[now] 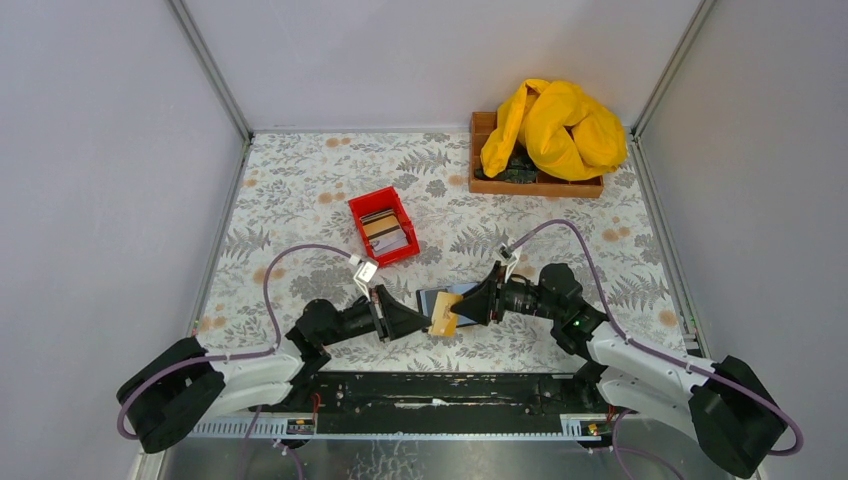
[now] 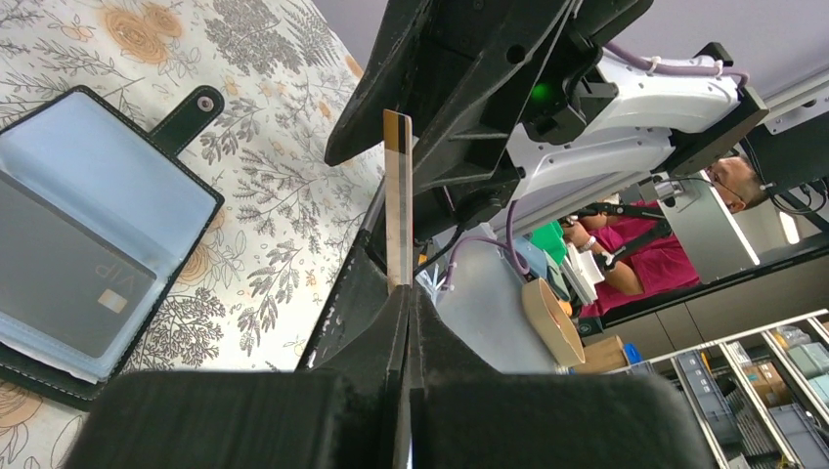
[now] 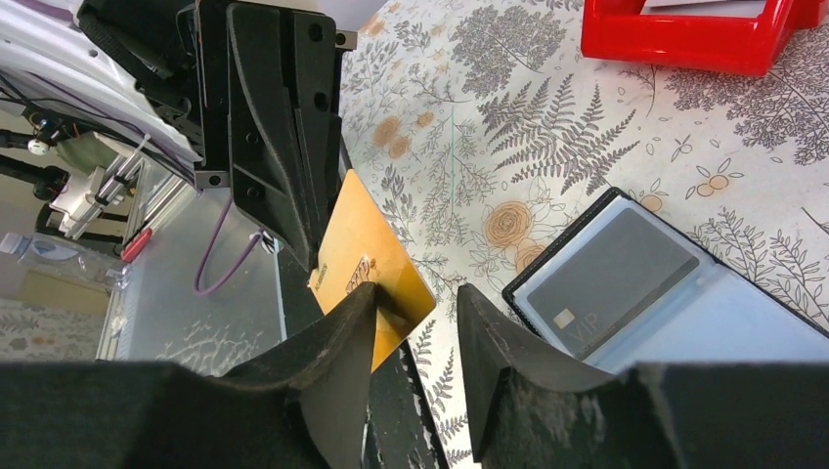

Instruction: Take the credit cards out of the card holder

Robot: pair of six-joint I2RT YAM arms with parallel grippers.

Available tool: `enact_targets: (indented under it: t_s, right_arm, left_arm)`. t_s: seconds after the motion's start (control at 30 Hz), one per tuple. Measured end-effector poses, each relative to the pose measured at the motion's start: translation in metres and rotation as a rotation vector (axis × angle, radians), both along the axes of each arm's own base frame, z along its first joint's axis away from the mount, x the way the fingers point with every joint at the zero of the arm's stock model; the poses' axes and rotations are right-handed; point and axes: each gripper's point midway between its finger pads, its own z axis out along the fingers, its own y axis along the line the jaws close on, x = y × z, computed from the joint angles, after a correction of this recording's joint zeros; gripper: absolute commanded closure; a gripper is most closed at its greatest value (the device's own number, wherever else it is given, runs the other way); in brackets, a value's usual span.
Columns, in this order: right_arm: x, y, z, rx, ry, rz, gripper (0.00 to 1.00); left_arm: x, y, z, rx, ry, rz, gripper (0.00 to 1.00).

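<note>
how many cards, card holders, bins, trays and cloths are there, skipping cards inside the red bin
cards in view: 2, a gold card and a grey card
card holder: 1
red bin: 1
wooden tray: 1
yellow cloth: 1
total: 6

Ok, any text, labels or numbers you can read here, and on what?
"VIP": on the grey card in the open card holder, readable in both wrist views.
Gold card in the left gripper: small mark, too blurred to read.
Loose cards in the red bin: too small to read.
</note>
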Motion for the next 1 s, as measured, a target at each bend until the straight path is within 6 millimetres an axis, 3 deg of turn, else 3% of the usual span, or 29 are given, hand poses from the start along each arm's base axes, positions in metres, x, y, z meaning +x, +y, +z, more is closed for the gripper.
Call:
enact_targets:
  t_s: [0.3, 0.43, 0.47, 0.63, 0.77, 0.83, 1.0]
  right_arm:
    - [-0.007, 0.001, 0.007, 0.022, -0.017, 0.040, 0.98]
    - [-0.013, -0.001, 0.020, 0.053, -0.051, 0.064, 1.00]
    - [-0.014, -0.001, 0.022, 0.056, -0.055, 0.065, 1.00]
    - [-0.015, -0.003, 0.023, 0.054, -0.068, 0.062, 1.00]
    - [-0.012, -0.004, 0.016, 0.032, -0.056, 0.049, 1.00]
    - [-0.009, -0.005, 0.016, 0.028, -0.053, 0.029, 1.00]
    - [-0.006, -0.004, 0.023, 0.060, -0.033, 0.013, 1.00]
  left_arm:
    - [-0.003, -0.003, -0.003, 0.003, 0.011, -0.026, 1.00]
    - [0.000, -0.003, -0.006, 0.010, 0.017, -0.009, 0.98]
    - [0.000, -0.002, -0.005, 0.009, 0.015, -0.005, 0.92]
    - [0.004, 0.001, 0.001, -0.001, -0.004, 0.030, 0.83]
    - [0.008, 0.004, 0.009, -0.014, -0.035, 0.064, 0.45]
    - [0.010, 0.007, 0.014, -0.024, -0.044, 0.086, 0.34]
    - [0.012, 0.013, 0.029, -0.069, -0.090, 0.121, 0.28]
